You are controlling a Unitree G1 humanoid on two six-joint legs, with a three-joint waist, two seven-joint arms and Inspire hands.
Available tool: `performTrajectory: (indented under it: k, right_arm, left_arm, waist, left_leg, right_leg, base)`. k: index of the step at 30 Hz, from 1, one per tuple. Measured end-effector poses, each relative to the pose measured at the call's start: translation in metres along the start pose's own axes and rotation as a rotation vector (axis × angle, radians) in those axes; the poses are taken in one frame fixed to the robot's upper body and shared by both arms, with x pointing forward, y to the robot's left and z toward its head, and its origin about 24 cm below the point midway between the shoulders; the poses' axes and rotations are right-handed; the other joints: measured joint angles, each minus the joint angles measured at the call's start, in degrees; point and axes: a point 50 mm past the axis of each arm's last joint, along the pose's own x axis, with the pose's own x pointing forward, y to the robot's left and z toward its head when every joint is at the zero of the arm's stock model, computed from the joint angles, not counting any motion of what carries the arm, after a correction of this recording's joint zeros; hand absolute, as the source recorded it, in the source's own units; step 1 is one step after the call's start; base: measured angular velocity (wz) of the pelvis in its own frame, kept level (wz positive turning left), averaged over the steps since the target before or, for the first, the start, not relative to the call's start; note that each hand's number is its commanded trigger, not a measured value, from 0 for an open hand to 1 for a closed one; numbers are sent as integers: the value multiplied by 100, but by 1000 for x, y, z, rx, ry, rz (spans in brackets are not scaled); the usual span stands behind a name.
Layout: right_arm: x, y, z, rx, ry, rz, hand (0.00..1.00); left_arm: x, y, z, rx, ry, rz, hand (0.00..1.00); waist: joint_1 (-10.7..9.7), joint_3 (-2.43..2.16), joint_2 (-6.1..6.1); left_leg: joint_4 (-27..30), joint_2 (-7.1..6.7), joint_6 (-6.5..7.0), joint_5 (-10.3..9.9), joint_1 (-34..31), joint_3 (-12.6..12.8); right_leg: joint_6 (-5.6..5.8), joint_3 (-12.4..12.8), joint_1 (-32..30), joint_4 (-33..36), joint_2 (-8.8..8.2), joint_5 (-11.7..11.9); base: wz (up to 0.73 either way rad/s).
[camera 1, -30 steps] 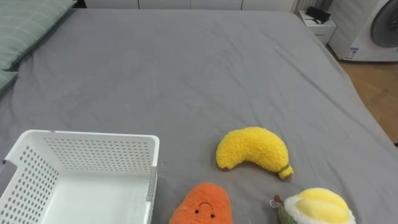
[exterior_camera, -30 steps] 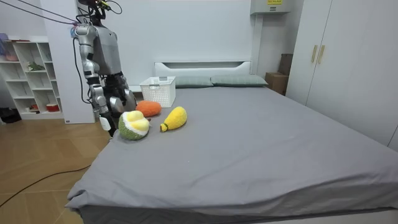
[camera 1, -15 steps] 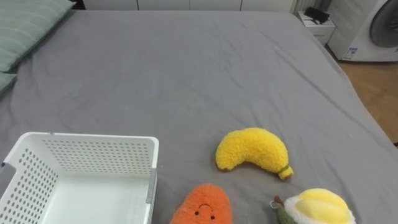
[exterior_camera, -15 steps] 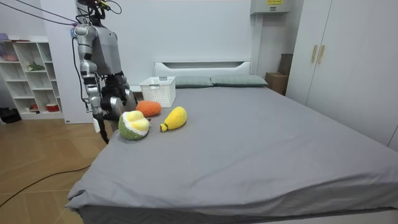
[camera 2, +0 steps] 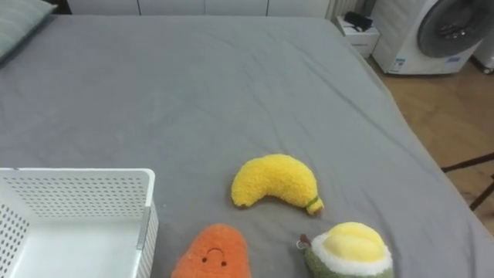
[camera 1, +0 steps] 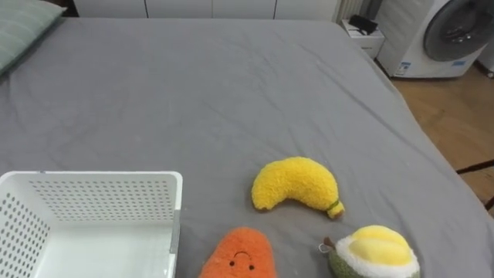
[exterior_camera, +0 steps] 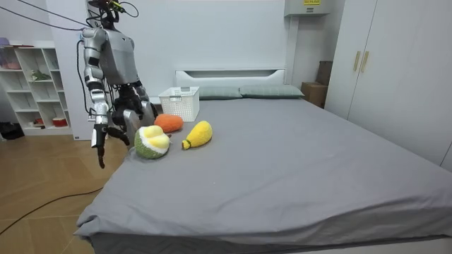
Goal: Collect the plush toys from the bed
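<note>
Grey bed (camera 1: 193, 93), near edge. White basket (camera 1: 100, 181) lies at the robot's left. The plush banana (camera 1: 297, 181) has its long axis along that edge, beside the plush carrot (camera 1: 239, 255). The green-yellow plush fruit (camera 1: 374, 249) is rightmost. I see the right hand (exterior_camera: 100, 144) hanging beside the edge, fingers straight and empty, nearest the fruit. I cannot tell the left hand's state.

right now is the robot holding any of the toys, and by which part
Nothing seems held. The banana toy, carrot toy and green-and-yellow toy all lie on the bed; the right hand hangs empty beside it.
</note>
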Motion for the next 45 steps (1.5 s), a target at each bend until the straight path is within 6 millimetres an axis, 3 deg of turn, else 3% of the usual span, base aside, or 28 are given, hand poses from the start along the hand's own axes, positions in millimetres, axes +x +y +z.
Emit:
performTrajectory:
  k: [2,6,9,15,20,24,28,33,36,39,45]
  right_arm:
    - [-6,11,25,-38,-124,21,0]
    - [-43,38,90,-158,-526,76,0]
    - [-68,57,111,-307,-740,87,0]
    - [-98,75,126,-374,-927,141,0]
    - [-102,83,124,-505,-978,149,0]
    - [-102,95,113,-609,-946,252,0]
    - [-86,101,91,-779,-832,328,0]
    - [-55,93,50,-1000,-564,407,0]
    - [-40,81,38,-1064,-461,389,0]
    - [-26,69,38,-1122,-376,351,0]
    - [-16,59,39,-1169,-297,327,0]
  left_arm:
    - [0,1,0,16,-6,2,0]
    - [-1,0,9,36,-47,0,0]
    - [-3,-6,18,71,-94,-10,0]
    - [-3,-6,13,92,-91,2,0]
    - [-3,-7,10,103,-85,-2,0]
    - [-4,-6,8,147,-83,-18,0]
    - [-4,-5,8,143,-77,-26,0]
    - [-3,-3,7,178,-63,-28,0]
    - [-3,0,10,173,-63,-20,0]
    - [-3,-2,15,193,-73,-19,0]
    - [-2,-1,19,202,-75,-11,0]
  waist:
    - [-3,-16,-29]
    - [32,13,40]
    - [134,-3,18]
    - [264,17,44]
    - [405,23,119]
    - [397,15,114]
    - [415,6,67]
    - [422,-30,-40]
    - [421,-40,-103]
    - [466,-36,-139]
    - [608,-27,-151]
  left_leg:
    - [29,2,1,2,-69,39]
    - [32,6,0,4,-138,65]
    - [31,6,0,4,-167,66]
    - [-5,6,0,4,-174,68]
    - [3,11,1,4,-189,71]
    - [5,12,1,4,-232,61]
    - [49,9,1,4,-189,20]
    - [42,0,4,5,-184,-21]
    - [80,-11,9,1,-177,-115]
    - [126,-13,24,-12,-153,-168]
    - [129,-22,22,-12,-100,-252]
  right_leg:
    - [-1,8,-99,59,10,-1]
    - [0,90,-194,83,16,11]
    - [-1,126,-250,96,33,12]
    - [-2,131,-214,107,26,16]
    - [-2,132,-268,178,9,16]
    - [-3,114,-281,173,-7,16]
    - [-3,14,-203,154,-26,16]
    - [-1,-70,-163,151,-56,14]
    - [-1,-160,-71,75,-67,14]
    - [2,-222,9,62,-77,13]
    - [4,-254,111,-38,-71,15]
  base:
    - [-9]
    - [-5]
    - [0]
    - [0]
    - [0]
    - [2]
    - [8]
    - [4]
    - [12]
    - [14]
    - [9]
